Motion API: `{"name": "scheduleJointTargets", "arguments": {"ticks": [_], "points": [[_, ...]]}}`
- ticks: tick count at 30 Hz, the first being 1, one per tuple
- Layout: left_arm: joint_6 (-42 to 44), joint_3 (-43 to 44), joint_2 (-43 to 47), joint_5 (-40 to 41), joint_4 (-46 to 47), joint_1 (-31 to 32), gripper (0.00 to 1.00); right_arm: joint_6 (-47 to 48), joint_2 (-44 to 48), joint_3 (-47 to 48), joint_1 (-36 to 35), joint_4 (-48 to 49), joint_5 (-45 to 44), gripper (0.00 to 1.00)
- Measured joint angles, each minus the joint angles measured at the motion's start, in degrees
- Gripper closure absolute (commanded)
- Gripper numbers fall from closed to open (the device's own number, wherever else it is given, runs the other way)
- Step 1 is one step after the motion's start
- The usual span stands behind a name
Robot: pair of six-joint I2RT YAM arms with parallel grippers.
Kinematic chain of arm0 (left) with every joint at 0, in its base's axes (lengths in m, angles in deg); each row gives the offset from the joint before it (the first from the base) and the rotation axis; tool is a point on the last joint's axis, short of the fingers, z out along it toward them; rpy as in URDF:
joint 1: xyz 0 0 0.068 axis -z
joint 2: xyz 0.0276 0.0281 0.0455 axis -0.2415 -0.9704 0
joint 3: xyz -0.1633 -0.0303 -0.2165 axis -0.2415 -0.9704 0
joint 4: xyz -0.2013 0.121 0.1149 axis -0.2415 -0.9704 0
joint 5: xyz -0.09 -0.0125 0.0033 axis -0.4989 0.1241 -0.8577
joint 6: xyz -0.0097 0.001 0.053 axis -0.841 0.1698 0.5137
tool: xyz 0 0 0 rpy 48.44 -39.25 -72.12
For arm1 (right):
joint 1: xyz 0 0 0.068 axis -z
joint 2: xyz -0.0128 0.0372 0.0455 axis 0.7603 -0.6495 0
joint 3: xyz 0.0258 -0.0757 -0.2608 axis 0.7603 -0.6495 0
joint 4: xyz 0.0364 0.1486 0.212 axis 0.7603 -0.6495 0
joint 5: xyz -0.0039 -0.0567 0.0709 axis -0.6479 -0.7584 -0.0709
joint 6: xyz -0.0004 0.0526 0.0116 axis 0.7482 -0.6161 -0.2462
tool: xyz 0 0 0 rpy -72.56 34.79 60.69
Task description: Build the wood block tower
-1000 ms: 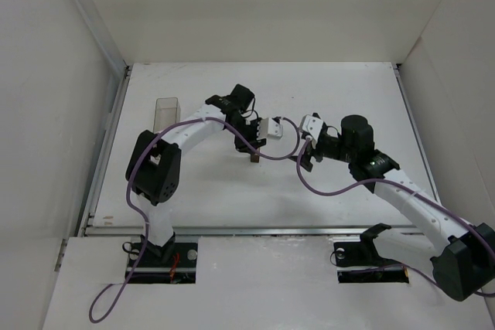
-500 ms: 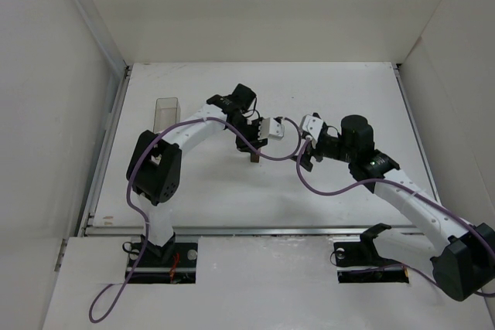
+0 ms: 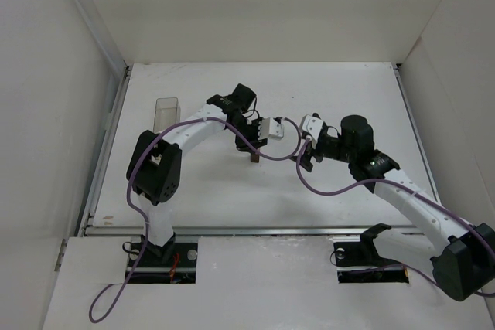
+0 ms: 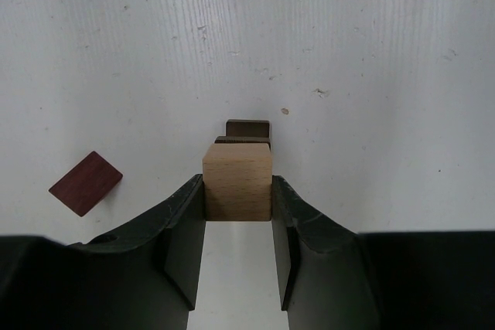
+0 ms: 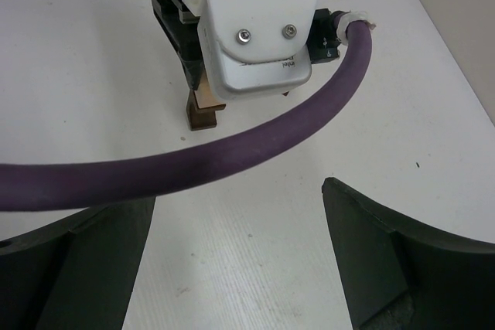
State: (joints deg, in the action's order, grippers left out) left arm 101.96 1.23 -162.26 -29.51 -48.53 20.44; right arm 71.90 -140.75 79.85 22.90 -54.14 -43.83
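Observation:
My left gripper (image 4: 237,189) is shut on the pale tan cube (image 4: 237,179). It holds the cube directly over the dark brown block (image 4: 247,127), which stands on the white table. In the right wrist view the cube (image 5: 206,96) looks to rest on the brown block (image 5: 203,117). The maroon pointed piece (image 4: 86,183) lies flat on the table to the left of the left gripper. My right gripper (image 5: 232,253) is open and empty, a short way from the stack and facing it. From above, the left gripper (image 3: 253,147) is over the brown block (image 3: 254,158) and the right gripper (image 3: 305,156) is to its right.
A clear rectangular plastic box (image 3: 166,112) stands at the table's left side. The left arm's purple cable (image 5: 193,164) hangs across the right wrist view between my right gripper and the stack. White walls enclose the table on three sides.

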Motion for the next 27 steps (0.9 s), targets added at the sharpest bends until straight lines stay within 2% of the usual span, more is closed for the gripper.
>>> {"name": "scheduleJointTargets", "arguments": {"ticks": [12, 17, 23, 27], "points": [[-0.24, 0.0, -0.02, 0.28, 0.02, 0.0, 1.0, 0.0, 0.0, 0.0, 0.0, -0.13, 0.0, 0.06], [-0.24, 0.0, -0.02, 0.28, 0.11, 0.0, 0.9, 0.0, 0.0, 0.0, 0.0, -0.15, -0.22, 0.06], [-0.24, 0.0, -0.02, 0.28, 0.22, 0.0, 0.67, 0.0, 0.0, 0.0, 0.0, -0.33, -0.48, 0.06], [-0.28, 0.0, -0.02, 0.39, 0.22, 0.0, 0.59, 0.0, 0.0, 0.0, 0.0, -0.55, -0.52, 0.06]]}}
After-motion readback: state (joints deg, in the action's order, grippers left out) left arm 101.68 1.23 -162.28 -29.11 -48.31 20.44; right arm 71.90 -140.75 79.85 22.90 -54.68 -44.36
